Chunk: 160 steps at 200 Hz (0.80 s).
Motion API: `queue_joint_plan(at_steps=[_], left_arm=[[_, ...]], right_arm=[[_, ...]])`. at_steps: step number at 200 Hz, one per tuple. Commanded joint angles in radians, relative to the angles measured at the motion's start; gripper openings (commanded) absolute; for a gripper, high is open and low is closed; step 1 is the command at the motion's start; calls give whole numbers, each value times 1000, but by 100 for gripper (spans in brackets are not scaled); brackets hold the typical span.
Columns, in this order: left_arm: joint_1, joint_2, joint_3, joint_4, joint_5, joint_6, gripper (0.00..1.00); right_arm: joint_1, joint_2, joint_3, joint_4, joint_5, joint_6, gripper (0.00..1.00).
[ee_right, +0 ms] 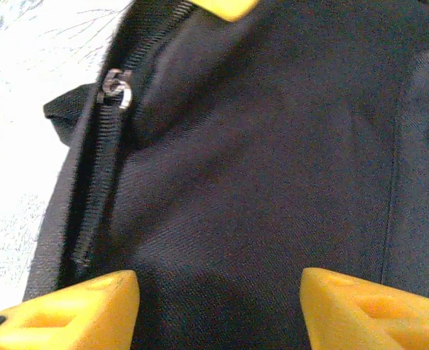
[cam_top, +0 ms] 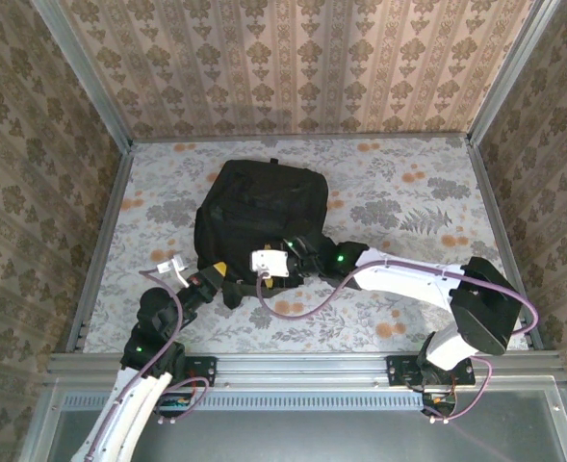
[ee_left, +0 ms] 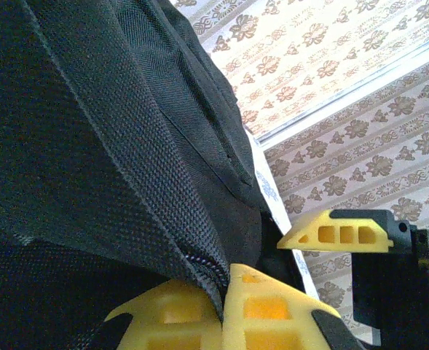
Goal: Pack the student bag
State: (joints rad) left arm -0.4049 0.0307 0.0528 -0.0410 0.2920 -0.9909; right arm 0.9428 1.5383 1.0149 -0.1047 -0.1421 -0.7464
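Bag (cam_top: 259, 207): black woven cloth, matt. Close up, the weave is coarse and ribbed, with stitched seams.

Zip (ee_right: 97, 182): fine dark teeth on black cloth tape. Slider (ee_right: 117, 87): bright, shiny metal.

Right gripper (ee_right: 218, 310): fingers (ee_right: 76, 310) of yellow plastic, matt, with moulded recesses.

Right arm (cam_top: 408, 274): white shell of smooth, glossy plastic. The joint housings are black and matt.

Cable (cam_top: 293, 306): smooth purple sheath.

Table (cam_top: 408, 192): matt covering with a printed floral pattern.

Walls (cam_top: 293, 58): matt patterned covering.

Frame (cam_top: 302, 364): bare metal profile with a dull sheen.
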Motion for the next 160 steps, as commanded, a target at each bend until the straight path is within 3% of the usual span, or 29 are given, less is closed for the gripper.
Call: queue_joint_plan(at_steps=[1,70,131,160], left_arm=[[-1,-24,29,71,6,35,0],[-2,-22,27,59,-1,23,0],[-3,-22,27,61,-1,15,0],[-4,-22,31,51,-2,15,0]], right_arm=[[36,-4,-40,-37,-34,-97,66],[86,16,25,-57,-164,-34,66],[120,124,84,0,-50,5,63],[129,152,126,3,-5,15,52]])
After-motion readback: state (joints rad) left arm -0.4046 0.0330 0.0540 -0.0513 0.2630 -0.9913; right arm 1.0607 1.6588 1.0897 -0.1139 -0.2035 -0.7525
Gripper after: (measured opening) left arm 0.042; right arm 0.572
